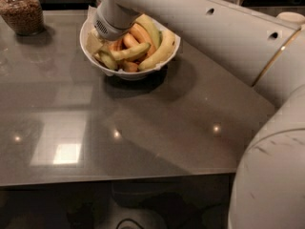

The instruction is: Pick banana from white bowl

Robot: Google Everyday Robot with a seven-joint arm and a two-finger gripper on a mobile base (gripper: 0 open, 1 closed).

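Note:
The white bowl stands at the back of the grey table, full of bananas. A pale greenish-yellow banana lies across the front of the pile, between orange-toned ones and a brighter yellow one along the right rim. My gripper reaches down into the left side of the bowl, right next to the pale banana's left end. The round white wrist hides most of the gripper and the bananas under it.
A glass jar of brown bits stands at the far left back. My white arm crosses the right back of the table, and a bulky white arm segment fills the lower right. The table's front edge runs across the bottom.

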